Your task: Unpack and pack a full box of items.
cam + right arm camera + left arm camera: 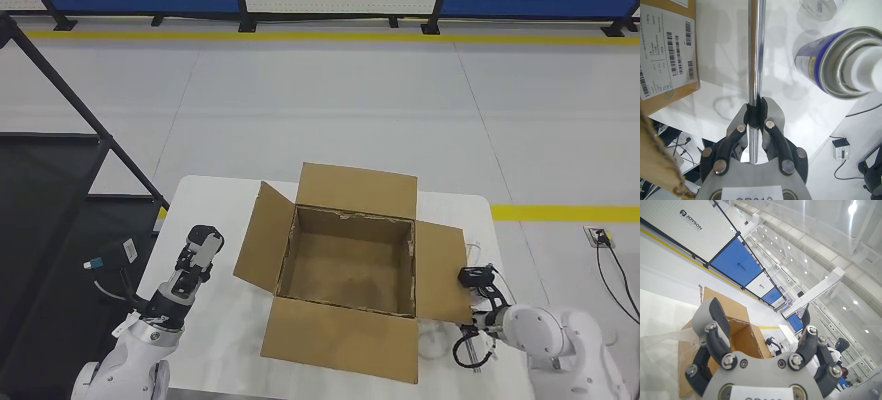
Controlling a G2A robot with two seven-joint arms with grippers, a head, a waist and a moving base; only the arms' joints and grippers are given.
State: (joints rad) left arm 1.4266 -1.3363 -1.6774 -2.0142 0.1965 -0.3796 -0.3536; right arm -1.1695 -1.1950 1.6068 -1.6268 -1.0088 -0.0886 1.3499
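An open cardboard box (345,262) stands in the middle of the white table (215,310), all flaps spread, and its inside looks bare. My right gripper (755,103) is shut on a shiny metal rod (755,56) just off the box's right flap (440,285); it also shows in the top view (478,278). A blue spray can (821,62) with a white cap lies close beside the rod. My left gripper (761,311) is open and holds nothing. It sits left of the box (740,332), tilted upward, and appears in the top view too (203,242).
A clear bottle (818,8) lies on the table beyond the spray can. The labelled outer face of the box's side wall is near the rod. Clear plastic film (660,337) lies by the box's left side. The table's right edge is close to the right arm.
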